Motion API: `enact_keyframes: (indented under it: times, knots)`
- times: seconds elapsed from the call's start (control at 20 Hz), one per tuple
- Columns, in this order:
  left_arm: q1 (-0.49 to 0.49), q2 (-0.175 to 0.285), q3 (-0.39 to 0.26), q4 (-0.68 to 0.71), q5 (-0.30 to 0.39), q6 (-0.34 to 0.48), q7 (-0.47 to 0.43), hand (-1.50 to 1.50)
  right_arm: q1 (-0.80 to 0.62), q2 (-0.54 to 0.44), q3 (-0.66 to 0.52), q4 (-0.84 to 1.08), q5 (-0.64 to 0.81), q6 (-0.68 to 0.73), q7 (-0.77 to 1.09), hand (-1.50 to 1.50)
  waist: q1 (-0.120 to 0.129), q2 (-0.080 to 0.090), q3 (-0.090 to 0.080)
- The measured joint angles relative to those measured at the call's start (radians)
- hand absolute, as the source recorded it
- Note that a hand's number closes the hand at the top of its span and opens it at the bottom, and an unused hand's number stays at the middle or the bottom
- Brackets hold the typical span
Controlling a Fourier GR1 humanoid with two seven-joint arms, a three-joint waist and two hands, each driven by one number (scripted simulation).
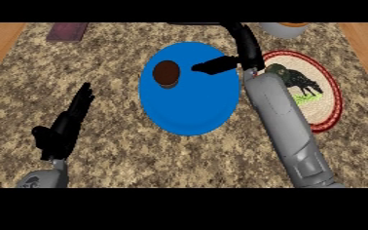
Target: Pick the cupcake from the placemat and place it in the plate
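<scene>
A brown cupcake sits on the blue plate, in the plate's upper left part. My right hand hovers over the plate's upper right rim, its fingers open and its thumb pointing left toward the cupcake without touching it. To the right lies the round placemat, white with a red rim and a dark bird picture; my right forearm covers its left side. My left hand rests open at the lower left, fingers pointing up, away from the plate.
A dark purple object lies at the counter's far left back. A grey bowl-like container with something orange in it stands at the back right. Wooden edges border the granite counter on both sides.
</scene>
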Motion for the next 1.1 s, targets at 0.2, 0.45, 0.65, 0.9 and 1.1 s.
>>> enact_keyframes:
  times: [0.2,0.45,0.65,0.9,1.1]
  knots:
    - [0.009,0.004,0.006,-0.01,0.0,-0.001,0.006,0.0,0.04,-0.084,-0.092,0.037,-0.097,0.12,-0.097,-1.5,-0.001,0.0,0.0]
    - [0.015,0.015,0.017,-0.013,0.006,-0.016,0.002,0.0,0.054,-0.21,-0.161,0.133,-0.152,0.277,-0.222,-1.5,0.002,0.001,0.0]
    - [0.017,0.022,0.026,-0.003,0.008,-0.03,-0.012,0.0,0.062,-0.293,-0.177,0.231,-0.147,0.386,-0.348,-1.5,0.006,0.003,0.0]
    - [0.006,0.006,0.017,-0.015,0.003,-0.024,0.007,0.0,0.056,-0.357,-0.176,0.383,-0.102,0.448,-0.51,-1.5,0.014,0.005,0.0]
    - [0.0,0.011,0.024,-0.004,0.003,-0.032,-0.006,0.0,0.03,-0.391,-0.179,0.495,-0.069,0.465,-0.607,-1.5,0.021,0.009,0.001]
